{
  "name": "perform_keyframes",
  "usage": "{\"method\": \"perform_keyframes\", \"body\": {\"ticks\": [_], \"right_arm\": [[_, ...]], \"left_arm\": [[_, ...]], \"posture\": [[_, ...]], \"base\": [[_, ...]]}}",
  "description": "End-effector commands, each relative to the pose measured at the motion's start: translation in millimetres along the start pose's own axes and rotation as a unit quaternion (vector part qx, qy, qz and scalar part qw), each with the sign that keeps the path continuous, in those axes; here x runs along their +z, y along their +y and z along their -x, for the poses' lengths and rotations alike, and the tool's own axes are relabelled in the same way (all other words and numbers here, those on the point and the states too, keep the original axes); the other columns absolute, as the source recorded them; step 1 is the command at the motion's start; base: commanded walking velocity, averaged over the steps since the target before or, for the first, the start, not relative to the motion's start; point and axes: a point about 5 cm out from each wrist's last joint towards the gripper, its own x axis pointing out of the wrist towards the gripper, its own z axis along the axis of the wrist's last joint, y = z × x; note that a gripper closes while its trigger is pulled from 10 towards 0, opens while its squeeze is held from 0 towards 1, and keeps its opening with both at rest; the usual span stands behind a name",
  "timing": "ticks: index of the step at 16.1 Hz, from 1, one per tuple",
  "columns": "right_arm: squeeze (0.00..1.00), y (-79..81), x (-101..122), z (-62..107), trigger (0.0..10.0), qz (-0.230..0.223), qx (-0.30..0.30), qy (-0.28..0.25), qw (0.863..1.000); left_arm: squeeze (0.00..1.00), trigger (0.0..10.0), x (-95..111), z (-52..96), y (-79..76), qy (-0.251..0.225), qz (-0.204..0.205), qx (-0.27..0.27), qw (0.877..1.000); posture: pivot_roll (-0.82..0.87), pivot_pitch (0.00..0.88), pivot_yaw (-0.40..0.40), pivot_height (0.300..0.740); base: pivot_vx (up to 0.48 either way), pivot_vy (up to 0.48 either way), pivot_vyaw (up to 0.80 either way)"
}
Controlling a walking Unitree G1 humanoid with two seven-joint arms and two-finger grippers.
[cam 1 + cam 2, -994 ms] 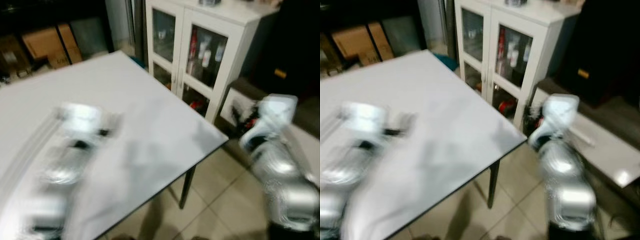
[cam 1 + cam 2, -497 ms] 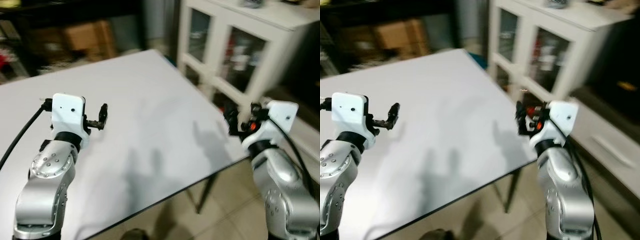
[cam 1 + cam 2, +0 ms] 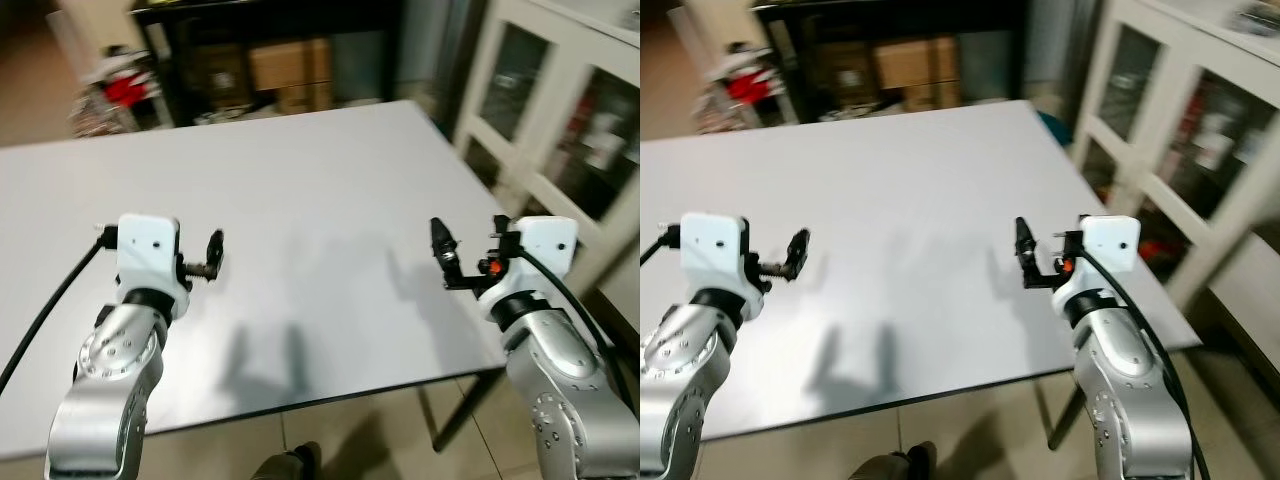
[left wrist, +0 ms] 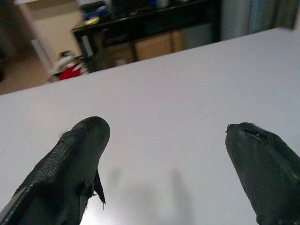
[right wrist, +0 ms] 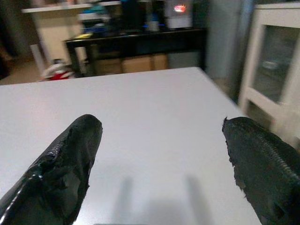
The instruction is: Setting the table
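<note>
- Facing a white table [image 3: 300, 150] that fills most of the head frame, from upper left down to the lower middle; its surface is bare where I can see it.
- My left gripper [image 3: 213, 255] sits in the left-centre of the frame, above the tabletop near the front edge, fingers spread apart and holding nothing.
- Left wrist view confirms it: two black fingertips [image 4: 89, 140] wide apart, plain white tabletop between them.
- My right gripper [image 3: 441, 250] is at right-centre of the frame, above the table near its right edge, fingers also parted and empty.
- Right wrist view: both black fingertips [image 5: 77, 140] spread, white tabletop between them.
- The two grippers are well apart, roughly level with each other across the frame.
- Their shadows fall on the tabletop just in front of each arm.
- White glass-door cabinet [image 3: 560, 110] at upper right, just beside the table's far right corner; bottles visible behind the glass, too blurred to identify.
- Black shelf unit [image 3: 250, 50] along the top of the frame behind the table, cardboard boxes [image 3: 290, 70] beneath it.
- Red and white clutter [image 3: 115, 85] at upper left, too blurred to name.
- Tiled floor [image 3: 400, 440] in the lower part of the frame.
</note>
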Motion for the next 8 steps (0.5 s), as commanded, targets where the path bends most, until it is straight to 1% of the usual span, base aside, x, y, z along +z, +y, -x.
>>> {"method": "perform_keyframes", "body": {"ticks": [1,3,6,8], "right_arm": [[1.00,4.4,1.6,-2.4,10.0,0.000,0.018,0.003,1.000],[1.00,7.1,-1.5,-5.1,10.0,-0.003,0.027,0.010,1.000],[1.00,6.5,-3.4,-6.1,10.0,-0.010,0.017,0.013,1.000],[1.00,4.4,-7.1,-3.5,10.0,-0.014,0.004,0.020,1.000]], "left_arm": [[0.00,10.0,1.2,3.6,-1.2,-0.007,-0.015,0.004,1.000],[0.00,10.0,-0.1,10.6,0.0,-0.005,-0.019,0.009,1.000],[0.00,10.0,0.3,14.2,-0.2,-0.004,-0.022,0.004,1.000],[0.00,10.0,1.1,14.5,-1.0,-0.004,-0.027,-0.003,1.000]], "posture": [[0.00,0.000,0.038,0.740],[0.01,0.000,0.019,0.740],[0.02,0.000,0.024,0.740],[0.01,0.000,0.037,0.740]], "base": [[0.000,0.000,0.80],[0.000,0.000,0.80],[0.000,0.000,0.80],[0.000,0.291,0.80]]}}
